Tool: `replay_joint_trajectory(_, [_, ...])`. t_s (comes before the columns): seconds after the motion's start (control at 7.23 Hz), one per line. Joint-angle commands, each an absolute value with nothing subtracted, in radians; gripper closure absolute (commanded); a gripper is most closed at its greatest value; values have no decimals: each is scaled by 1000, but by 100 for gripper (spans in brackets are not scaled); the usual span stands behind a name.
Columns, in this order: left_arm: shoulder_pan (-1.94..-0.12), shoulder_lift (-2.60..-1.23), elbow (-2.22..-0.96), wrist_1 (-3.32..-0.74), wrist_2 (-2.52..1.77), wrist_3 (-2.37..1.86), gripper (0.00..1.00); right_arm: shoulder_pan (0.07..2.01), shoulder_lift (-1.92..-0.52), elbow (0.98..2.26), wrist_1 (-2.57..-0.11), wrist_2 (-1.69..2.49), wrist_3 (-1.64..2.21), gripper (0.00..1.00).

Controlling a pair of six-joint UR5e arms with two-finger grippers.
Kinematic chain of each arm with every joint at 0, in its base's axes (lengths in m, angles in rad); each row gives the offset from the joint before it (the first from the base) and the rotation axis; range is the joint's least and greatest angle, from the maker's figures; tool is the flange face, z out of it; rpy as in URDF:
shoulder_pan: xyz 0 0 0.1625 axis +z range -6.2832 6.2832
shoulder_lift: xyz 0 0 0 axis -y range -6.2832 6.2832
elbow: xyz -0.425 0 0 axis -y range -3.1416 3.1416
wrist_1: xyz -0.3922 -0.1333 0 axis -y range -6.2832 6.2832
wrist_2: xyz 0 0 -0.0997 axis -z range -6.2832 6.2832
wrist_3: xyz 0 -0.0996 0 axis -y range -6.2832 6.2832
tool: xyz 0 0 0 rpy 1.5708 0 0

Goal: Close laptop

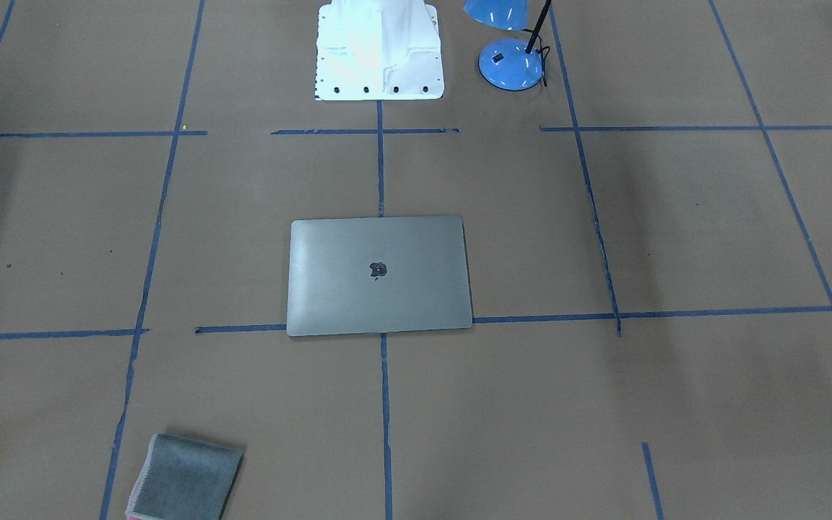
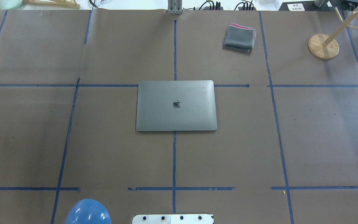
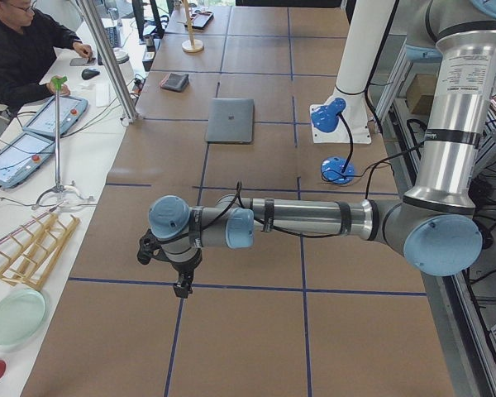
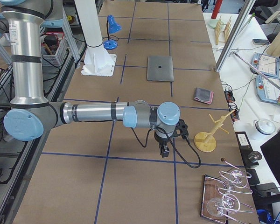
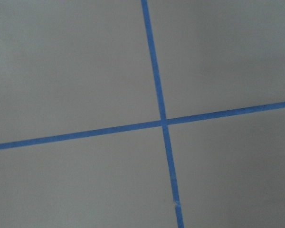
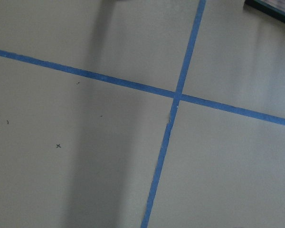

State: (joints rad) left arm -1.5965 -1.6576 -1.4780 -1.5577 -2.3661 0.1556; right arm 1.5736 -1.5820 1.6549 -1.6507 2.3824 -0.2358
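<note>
Laptop (image 2: pixel 176 105) sits mid-table, straddling the centre tape line. Its lid is flat down with the logo up, and we see no gap, screen or keyboard in any view. Our read: the task looks done, nothing left to push.

- Long axis runs left-right across the table (image 2: pixel 322 140), with the short sides facing the 2 arms.
- Left gripper (image 3: pixel 182 287) and right gripper (image 4: pixel 164 151) each hang well above bare table near their own table ends, well apart from the laptop. Neither looks clearly nearer.
- We can't tell whether either gripper's fingers are apart or together. Only the side views show them, and both wrist cams see just blue tape (image 5: pixel 164 122) and paper, plus a tray corner in the right one.
- There's open room on all 4 sides of the laptop. The folded cloth (image 2: pixel 239 38) and wooden stand (image 2: pixel 323 46) are at the far edge on the right arm's side. The blue lamp (image 1: pixel 510 63) is by the robot base (image 1: pixel 380 50) on the left arm's side.

If we did need a final press, a top-down approach would be unobstructed.
</note>
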Motion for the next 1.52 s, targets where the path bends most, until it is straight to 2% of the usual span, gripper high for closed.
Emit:
replay_joint_trajectory(0.0, [-1605,-1617,-1483,-1559,-2368,161,0,1594,-1609,1638,-1652,2382,-204,0])
replay_joint_trajectory(1.38, [-1605,-1614,-1505,-1551,-2370,152,0,1626,-1637,1638,-1655,2391,-109,0])
